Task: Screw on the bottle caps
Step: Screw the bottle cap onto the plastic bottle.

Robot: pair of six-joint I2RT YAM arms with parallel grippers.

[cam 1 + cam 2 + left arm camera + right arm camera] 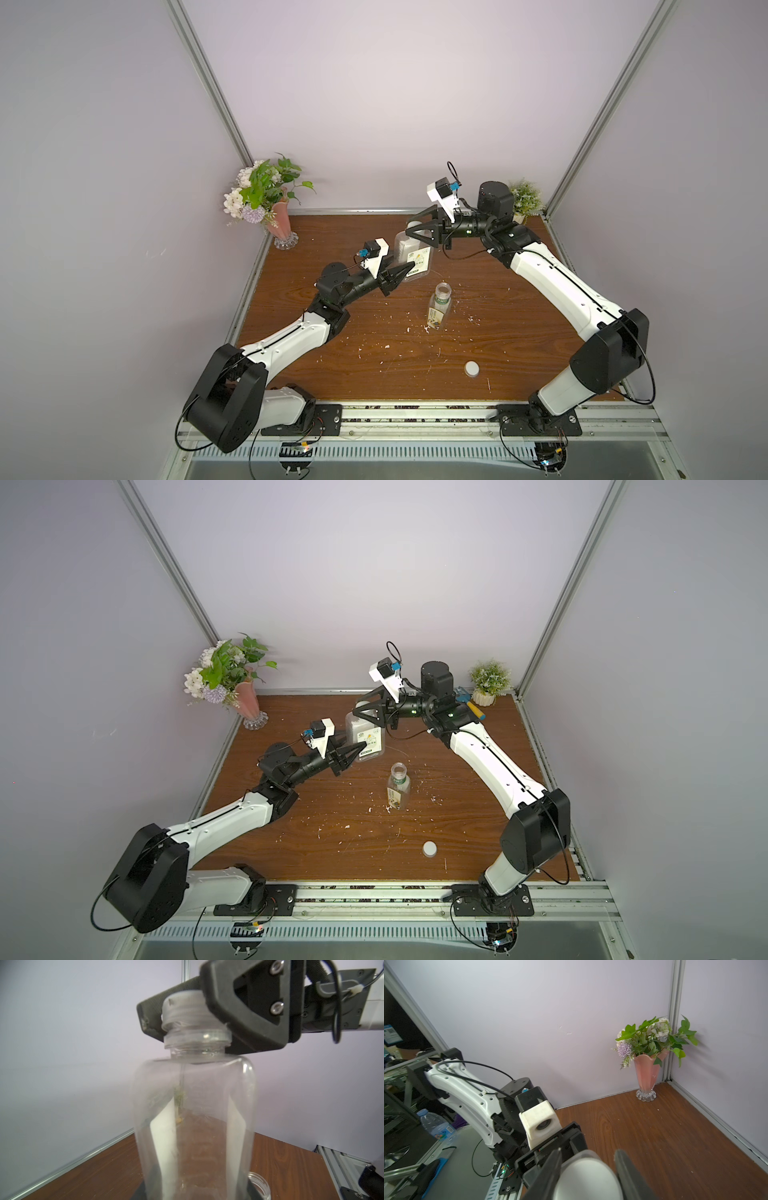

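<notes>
Left tool [409,268] grips the squarish bottle [405,249] — right tool [412,228] clamps its cap [182,1012].

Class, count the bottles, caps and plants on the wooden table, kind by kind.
Bottles: 2, squarish bottle, round bottle
Caps: 2, loose cap, cap on the squarish bottle
Plants: 2, pink vase, small potted plant
Total: 6
</notes>
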